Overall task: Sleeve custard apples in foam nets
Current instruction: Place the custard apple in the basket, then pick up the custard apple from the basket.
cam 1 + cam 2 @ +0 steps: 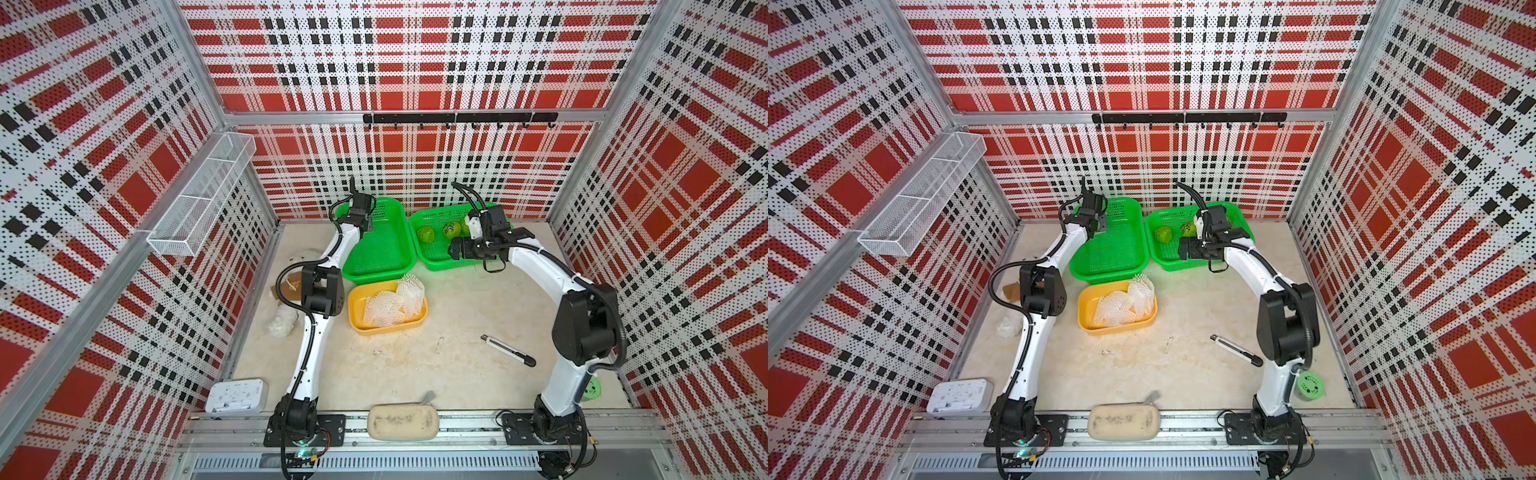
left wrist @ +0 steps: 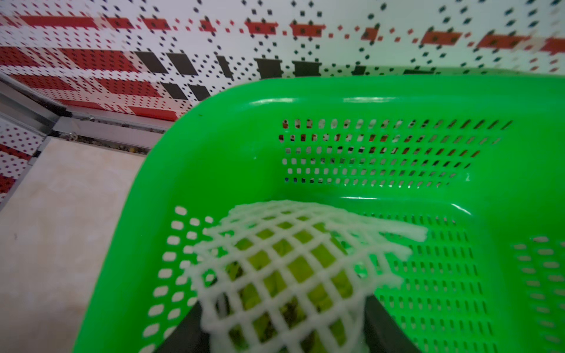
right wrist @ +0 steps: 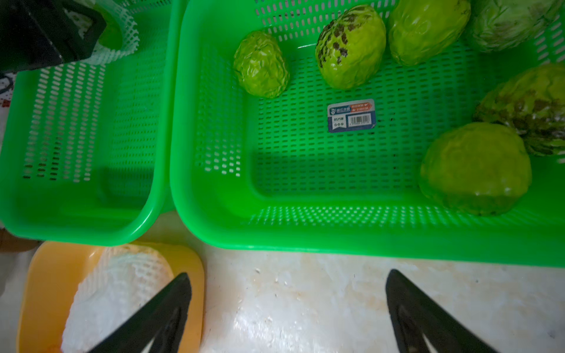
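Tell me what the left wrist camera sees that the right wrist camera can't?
Only the left wrist view: the plaid wall and a close look at the sleeved custard apple in the left pincer. Only the right wrist view: bare custard apples, a barcode sticker, the yellow tray of foam nets, the open right pincer. Both: the left green basket and that fruit's foam net.

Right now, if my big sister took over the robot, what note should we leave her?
Left fingers: shut on a netted fruit, at the back of the left basket.
Right fingers: open and empty, over the table in front of the right basket.
Things: bare fruits lie in the right basket; spare nets sit in the yellow tray.
Done: one fruit sleeved; no other shows in the left basket.
Left: let this one go, then sleeve the rest.
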Robot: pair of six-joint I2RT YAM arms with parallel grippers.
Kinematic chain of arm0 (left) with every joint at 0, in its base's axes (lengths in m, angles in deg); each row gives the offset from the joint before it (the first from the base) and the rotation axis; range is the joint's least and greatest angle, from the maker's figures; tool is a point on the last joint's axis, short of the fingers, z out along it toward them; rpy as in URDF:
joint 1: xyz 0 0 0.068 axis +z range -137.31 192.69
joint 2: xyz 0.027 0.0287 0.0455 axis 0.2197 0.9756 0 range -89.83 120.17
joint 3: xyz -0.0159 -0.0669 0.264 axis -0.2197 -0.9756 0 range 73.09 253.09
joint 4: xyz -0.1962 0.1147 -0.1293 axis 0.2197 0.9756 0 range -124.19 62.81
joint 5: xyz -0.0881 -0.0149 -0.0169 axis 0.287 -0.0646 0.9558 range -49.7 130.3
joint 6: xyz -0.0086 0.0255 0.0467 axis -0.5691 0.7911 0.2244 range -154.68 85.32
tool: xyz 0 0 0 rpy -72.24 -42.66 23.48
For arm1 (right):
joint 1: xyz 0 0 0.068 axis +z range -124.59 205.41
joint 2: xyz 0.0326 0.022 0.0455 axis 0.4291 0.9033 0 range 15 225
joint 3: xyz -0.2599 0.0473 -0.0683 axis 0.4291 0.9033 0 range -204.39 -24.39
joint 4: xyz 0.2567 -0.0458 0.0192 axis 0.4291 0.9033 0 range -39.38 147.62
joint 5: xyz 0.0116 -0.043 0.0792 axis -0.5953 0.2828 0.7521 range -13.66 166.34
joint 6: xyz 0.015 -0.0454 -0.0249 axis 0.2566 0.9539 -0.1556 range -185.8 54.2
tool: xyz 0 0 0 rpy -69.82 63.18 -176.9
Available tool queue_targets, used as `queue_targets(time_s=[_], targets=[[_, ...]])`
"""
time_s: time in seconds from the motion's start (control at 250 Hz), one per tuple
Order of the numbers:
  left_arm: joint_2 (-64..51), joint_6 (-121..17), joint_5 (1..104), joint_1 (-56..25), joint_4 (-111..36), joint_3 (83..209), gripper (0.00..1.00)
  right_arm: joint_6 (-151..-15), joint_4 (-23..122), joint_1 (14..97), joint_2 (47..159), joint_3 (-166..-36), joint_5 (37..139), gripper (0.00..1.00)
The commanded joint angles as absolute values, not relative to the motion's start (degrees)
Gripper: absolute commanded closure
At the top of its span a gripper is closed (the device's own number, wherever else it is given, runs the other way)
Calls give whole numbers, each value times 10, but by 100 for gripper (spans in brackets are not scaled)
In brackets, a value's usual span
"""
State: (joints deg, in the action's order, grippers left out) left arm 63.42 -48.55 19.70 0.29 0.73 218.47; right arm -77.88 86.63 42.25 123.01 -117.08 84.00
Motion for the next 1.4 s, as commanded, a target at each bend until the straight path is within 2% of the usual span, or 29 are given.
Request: queue_targets(time_s=[0.0, 0.04, 0.116, 0.18, 0.476, 0.716, 1.001, 1.397], targets=[[645, -489, 219, 1, -14, 2201, 51, -795, 852, 421, 1263, -1220, 815, 0], [641, -486, 220, 0, -18, 2198, 41, -799, 853, 420, 1277, -1236, 804, 0], [625, -483, 236, 3, -30, 2184, 11, -806, 861, 414, 1308, -1274, 795, 0], [602, -479, 242, 2, -45, 2161, 0, -813, 867, 411, 1337, -1306, 789, 0], [462, -493, 283, 9, -81, 2015, 1, -838, 893, 406, 1465, -1459, 780, 2], [271, -506, 358, -3, -146, 1778, 1, -898, 867, 402, 1547, -1545, 790, 3], [40, -542, 367, -42, -219, 1473, 1, -961, 874, 403, 1652, -1670, 793, 4], [-232, -546, 309, -210, -163, 1248, 1, -993, 832, 399, 1714, -1721, 751, 8]])
